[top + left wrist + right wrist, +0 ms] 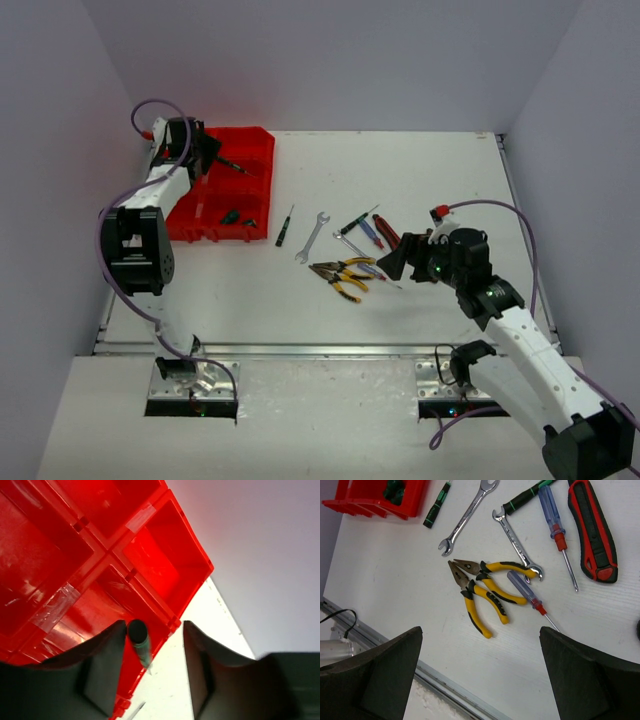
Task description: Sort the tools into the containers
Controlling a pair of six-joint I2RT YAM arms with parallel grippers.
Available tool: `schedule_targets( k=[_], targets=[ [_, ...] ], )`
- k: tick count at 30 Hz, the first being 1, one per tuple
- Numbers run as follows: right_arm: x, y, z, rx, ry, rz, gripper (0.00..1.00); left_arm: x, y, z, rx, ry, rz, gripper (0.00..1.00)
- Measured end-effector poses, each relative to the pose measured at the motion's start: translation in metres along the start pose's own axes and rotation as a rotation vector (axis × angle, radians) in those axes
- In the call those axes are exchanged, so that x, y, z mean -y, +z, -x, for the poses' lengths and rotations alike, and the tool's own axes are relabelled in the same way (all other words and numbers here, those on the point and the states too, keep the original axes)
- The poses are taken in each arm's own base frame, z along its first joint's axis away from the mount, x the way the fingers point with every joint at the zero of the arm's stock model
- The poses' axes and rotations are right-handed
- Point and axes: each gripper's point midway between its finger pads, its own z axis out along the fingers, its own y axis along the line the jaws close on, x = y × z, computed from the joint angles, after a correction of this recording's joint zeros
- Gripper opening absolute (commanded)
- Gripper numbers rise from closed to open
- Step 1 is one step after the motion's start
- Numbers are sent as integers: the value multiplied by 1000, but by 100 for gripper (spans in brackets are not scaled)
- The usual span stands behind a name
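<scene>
Where the left gripper (154,630) gapes, a screwdriver (139,641) sits between.

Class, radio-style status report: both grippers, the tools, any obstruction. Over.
Left gripper open over red tray, green screwdriver between its jaws. Right gripper open, aimed at yellow pliers. Nothing blocking.

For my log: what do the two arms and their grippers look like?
The left arm and right arm have white links with black joint housings and a purple cable looped alongside. The left gripper and right gripper have broad black matte fingers. Green lights glow at the right wrist.
</scene>
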Motion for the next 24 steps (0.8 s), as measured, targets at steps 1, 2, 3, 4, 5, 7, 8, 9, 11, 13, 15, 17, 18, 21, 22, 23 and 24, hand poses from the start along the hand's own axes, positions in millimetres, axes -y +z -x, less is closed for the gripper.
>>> schedule_targets(
  k=[1, 2, 3, 4, 5, 7, 8, 9, 11, 13, 15, 17, 18, 21, 22, 23, 24],
  targets=[
    [0, 0, -1, -2, 0, 2, 99, 1, 0, 0, 0, -8, -5, 67],
    [0, 0, -2, -4, 1, 2, 99, 2, 0, 0, -1, -11, -8, 77],
    [0, 0, -2, -4, 1, 3, 99, 2, 0, -1, -3, -11, -10, 93],
    [0, 0, -3, -4, 1, 3, 99, 2, 0, -2, -6, -13, -10, 100],
    [0, -1, -3, -3, 0, 4, 99, 1, 0, -2, -9, -12, -10, 100],
    [-1, -1, -2, 0, -1, 7, 99, 2, -1, -4, -17, -11, -15, 100],
    [-1, -2, -2, 2, -1, 9, 99, 3, -2, -4, -20, -8, -18, 100],
    [-1, -2, -2, 2, -2, 10, 99, 5, -4, -4, -28, -3, -21, 100],
    [-2, -2, -2, 1, -2, 13, 99, 14, -13, -4, -48, 30, -34, 100],
    [-2, -1, -4, -8, 0, 15, 99, 34, -30, 4, -44, 91, -72, 100],
    [0, 2, -7, -24, 20, 7, 99, 66, -56, 10, -22, 176, -124, 100],
    [3, 6, -11, -48, 61, -9, 99, 106, -91, 3, 4, 279, -202, 100],
    [5, 8, -14, -62, 81, -20, 99, 122, -109, -10, -2, 333, -246, 100],
    [8, 13, -21, -95, 124, -38, 99, 151, -162, -73, -81, 511, -371, 98],
    [8, 13, -22, -99, 132, -38, 99, 151, -173, -100, -126, 575, -395, 96],
    [7, 13, -22, -102, 137, -34, 99, 146, -181, -127, -178, 648, -410, 94],
    [5, 13, -22, -101, 140, -28, 99, 138, -182, -150, -222, 709, -400, 91]
  ],
)
